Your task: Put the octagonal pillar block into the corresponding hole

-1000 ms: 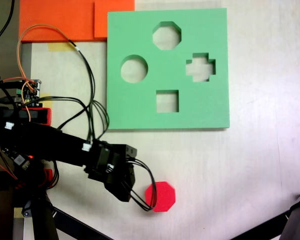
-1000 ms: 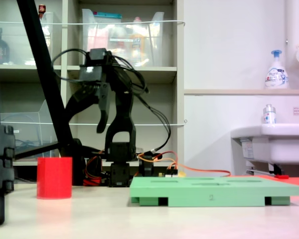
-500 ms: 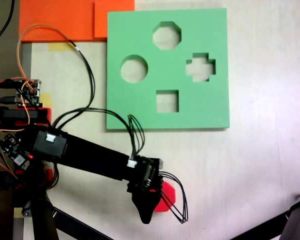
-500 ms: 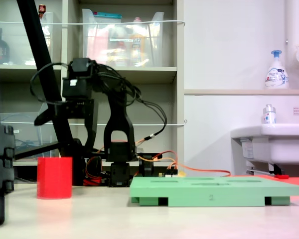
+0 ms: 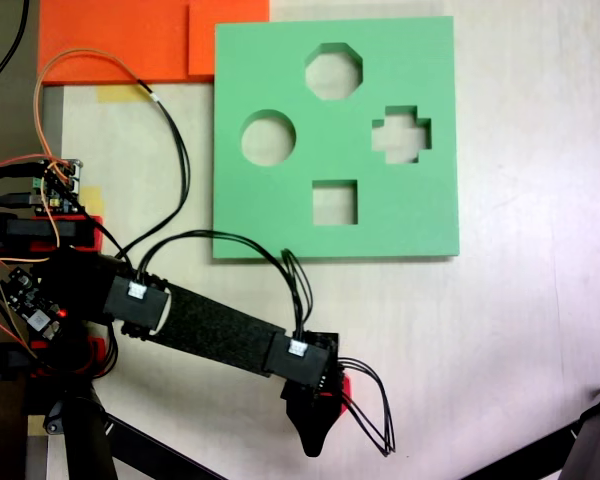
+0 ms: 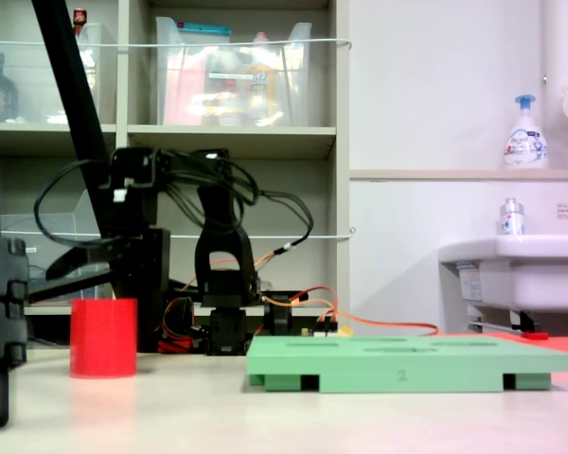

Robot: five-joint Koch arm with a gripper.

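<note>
reaching across the pale surface (image 5: 520, 330) from the first exterior view's left, the black arm (image 5: 195, 330) runs low and to the right, ending in the hand (image 5: 315, 425), which points toward the bottom edge. under the hand only a thin sliver of the octagonal pillar block (image 5: 344, 385) shows, red, at the hand's right side, with looped black cables (image 5: 375, 420) curling past it. whether the hand's fingers are spread or closed around the block cannot be told from above, since its body covers them. up and to the right lies the green foam board (image 5: 280, 60), flat, with four cutouts: a round one at its left, a square one low in the middle, a cross at its right, and the corresponding hole (image 5: 333, 71) near its top edge, bare and well apart from the block. an orange sheet (image 5: 110, 40) touches the board's upper left corner. in the second exterior view the block (image 6: 103, 338) stands upright on the surface (image 6: 265, 416) at the left, the hand (image 6: 137, 284) low behind and around it, its fingers hard to separate from the dark stand. to the right sits the board (image 6: 407, 364), then a white sink (image 6: 516, 265) with a soap bottle (image 6: 524, 132) above.
</note>
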